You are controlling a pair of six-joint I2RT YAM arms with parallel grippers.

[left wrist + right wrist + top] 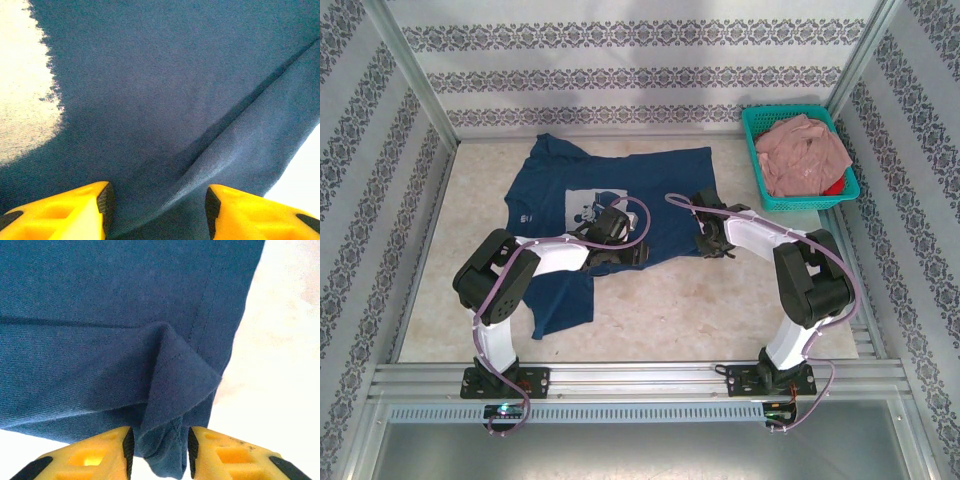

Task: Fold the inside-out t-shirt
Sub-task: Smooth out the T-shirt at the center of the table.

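Note:
The inside-out t-shirt point(665, 185) lies spread on the table, dark navy with a pale print point(575, 200) on its chest. My left gripper point(616, 248) rests low on the shirt's middle. In the left wrist view its jaws point(157, 205) stand open and wide apart, with a ridge of navy cloth point(235, 135) running between them. My right gripper point(705, 245) is at the shirt's right hem corner. In the right wrist view its yellow fingers point(215, 450) close from both sides on a bunched fold of the shirt point(175, 375), with the gripper point(159, 447) not yet shut on it.
A teal basket point(756, 160) stands at the back right, holding a dusty pink garment point(805, 150) and something red point(835, 187). Patterned walls close the table's back and sides. Bare beige tabletop point(670, 310) lies in front of the shirt.

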